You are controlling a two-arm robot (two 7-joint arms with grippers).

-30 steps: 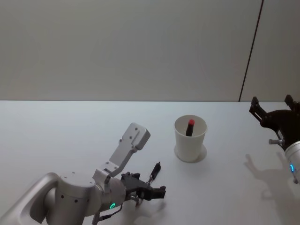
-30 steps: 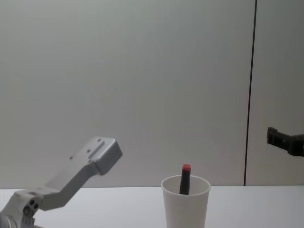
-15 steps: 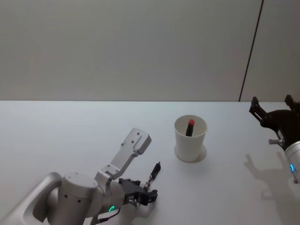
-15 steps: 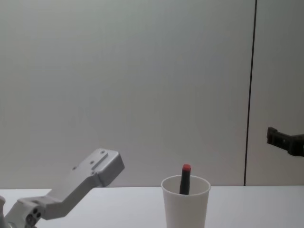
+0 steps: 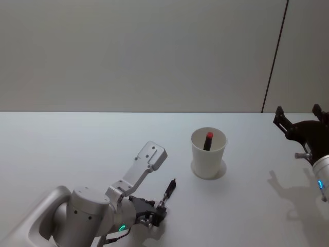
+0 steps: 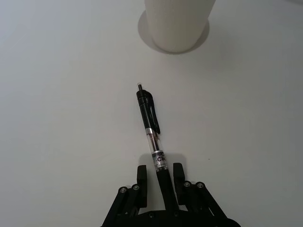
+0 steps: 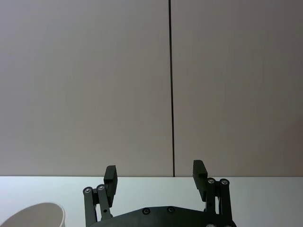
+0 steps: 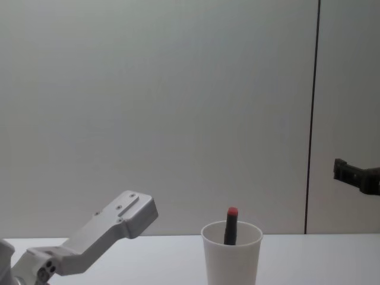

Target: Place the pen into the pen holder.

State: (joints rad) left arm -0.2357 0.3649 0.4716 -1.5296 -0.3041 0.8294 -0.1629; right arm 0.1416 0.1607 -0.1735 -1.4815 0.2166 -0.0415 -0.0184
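A black click pen (image 5: pixel 167 192) (image 6: pixel 150 130) lies flat on the white table, in front of and to the left of the pen holder. The pen holder (image 5: pixel 208 156) (image 8: pixel 231 256) (image 6: pixel 177 21) is a white paper cup with a dark, red-capped pen (image 5: pixel 208 139) (image 8: pixel 230 225) standing in it. My left gripper (image 5: pixel 156 216) (image 6: pixel 160 174) is down at the table, open narrowly, with one finger on each side of the pen's near end and small gaps showing. My right gripper (image 5: pixel 298 116) (image 7: pixel 155 174) hangs open at the right, above the table.
The left arm's grey link (image 5: pixel 142 167) (image 8: pixel 101 233) slants up over the table left of the cup. A plain wall with a dark vertical seam (image 5: pixel 275 54) stands behind. The cup's rim (image 7: pixel 32 213) shows low in the right wrist view.
My left gripper has come down over the pen and its fingers have narrowed around the pen's near end. The arm link has sunk lower. Pen, cup and right arm have not moved.
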